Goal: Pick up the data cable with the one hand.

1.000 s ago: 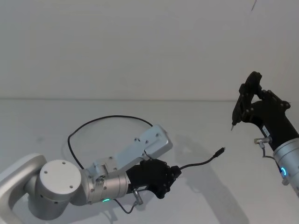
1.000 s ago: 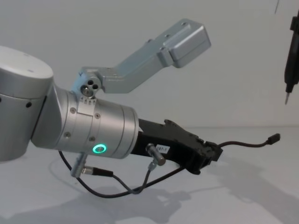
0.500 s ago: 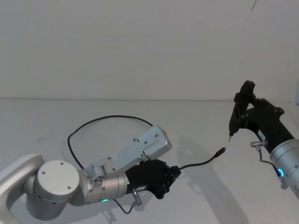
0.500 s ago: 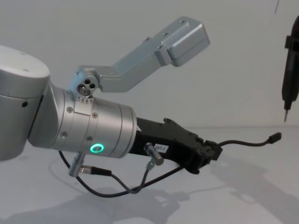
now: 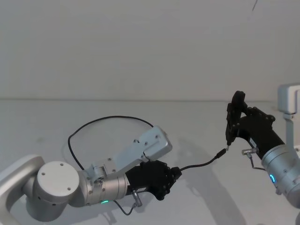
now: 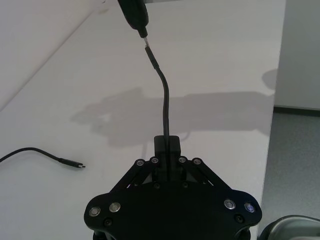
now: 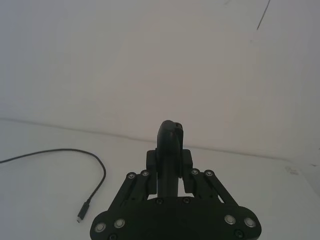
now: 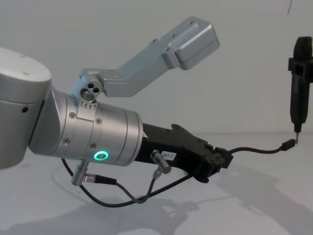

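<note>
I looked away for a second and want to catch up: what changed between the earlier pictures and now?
The right gripper, holding the slim upright tool, came down and toward the robot's left until the tool's tip reached the raised plug of the data cable. The left gripper stayed shut on the cable, its loop unmoved on the table.
</note>
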### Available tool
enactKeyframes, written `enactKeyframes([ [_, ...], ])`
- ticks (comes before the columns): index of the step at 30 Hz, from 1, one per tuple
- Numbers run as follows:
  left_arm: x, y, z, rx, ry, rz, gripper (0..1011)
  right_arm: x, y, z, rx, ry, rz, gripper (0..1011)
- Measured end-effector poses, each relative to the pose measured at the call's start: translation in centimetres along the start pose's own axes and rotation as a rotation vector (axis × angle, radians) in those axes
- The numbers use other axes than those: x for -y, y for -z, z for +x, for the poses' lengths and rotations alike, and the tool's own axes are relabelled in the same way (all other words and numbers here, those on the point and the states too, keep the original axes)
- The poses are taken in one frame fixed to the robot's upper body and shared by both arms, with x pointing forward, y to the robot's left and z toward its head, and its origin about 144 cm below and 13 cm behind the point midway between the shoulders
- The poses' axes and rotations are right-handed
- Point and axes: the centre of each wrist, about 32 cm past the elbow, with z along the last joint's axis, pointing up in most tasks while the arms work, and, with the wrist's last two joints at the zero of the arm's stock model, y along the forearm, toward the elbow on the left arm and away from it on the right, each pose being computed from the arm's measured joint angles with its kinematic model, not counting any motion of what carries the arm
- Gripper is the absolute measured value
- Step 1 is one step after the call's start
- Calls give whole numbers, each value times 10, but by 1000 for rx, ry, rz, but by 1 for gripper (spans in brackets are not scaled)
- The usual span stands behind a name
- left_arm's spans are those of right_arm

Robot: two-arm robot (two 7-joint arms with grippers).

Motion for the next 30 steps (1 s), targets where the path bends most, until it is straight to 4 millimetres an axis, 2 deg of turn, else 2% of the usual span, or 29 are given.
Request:
enactKeyframes([
  [30, 0, 0, 0, 1, 0, -1, 36, 0, 8, -5, 36, 4, 0, 279],
])
